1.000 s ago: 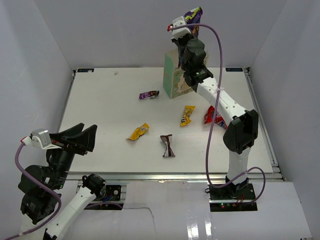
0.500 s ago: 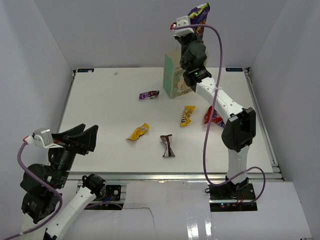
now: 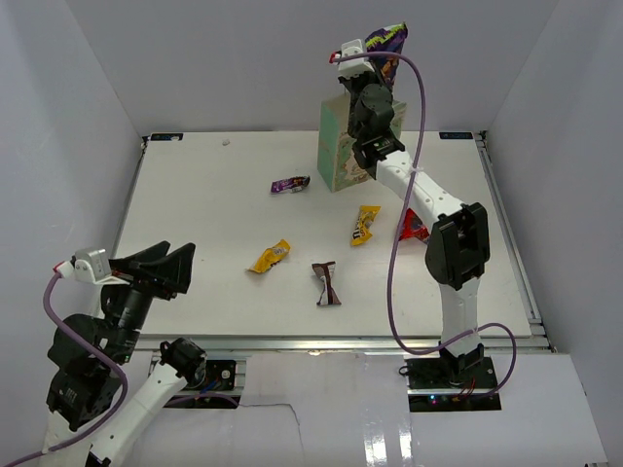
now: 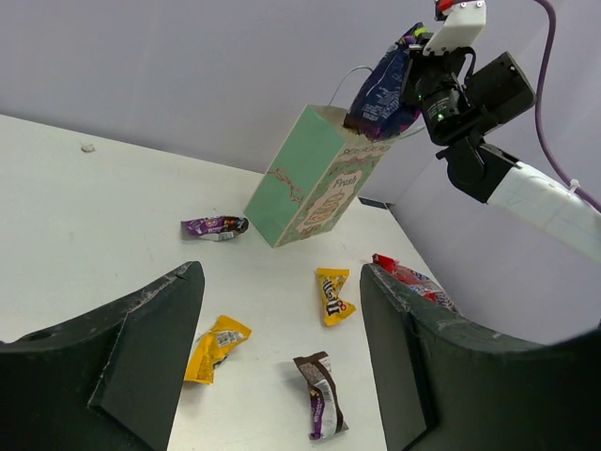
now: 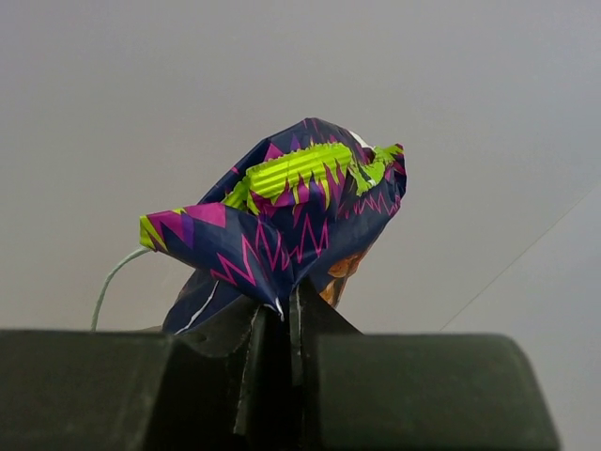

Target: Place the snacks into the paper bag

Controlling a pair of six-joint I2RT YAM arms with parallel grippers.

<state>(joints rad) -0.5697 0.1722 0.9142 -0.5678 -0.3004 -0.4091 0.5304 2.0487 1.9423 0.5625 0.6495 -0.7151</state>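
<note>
My right gripper [image 3: 378, 64] is shut on the dark blue chip bag [image 3: 387, 38], held high above the open top of the mint-green paper bag [image 3: 336, 148]. The right wrist view shows the jaws pinching the chip bag's [image 5: 282, 221] lower edge at the gripper [image 5: 293, 305]. The left wrist view shows the chip bag [image 4: 383, 86] over the paper bag [image 4: 310, 183]. On the table lie a purple wrapper [image 3: 290, 184], two yellow packets [image 3: 270, 256] [image 3: 365, 224], a brown-white bar [image 3: 326, 283] and a red chip bag [image 3: 414, 226]. My left gripper [image 3: 161, 268] [image 4: 282, 272] is open and empty near the front left.
White walls enclose the table on three sides. The paper bag stands at the back centre with thin loop handles [image 4: 346, 80]. The right arm's forearm [image 3: 419, 195] reaches over the red chip bag. A purple cable [image 3: 414, 117] loops beside the right arm.
My right gripper has shifted the dark blue chip bag slightly right, staying above the paper bag, and its elbow swung left. My left arm drifted slightly right.
</note>
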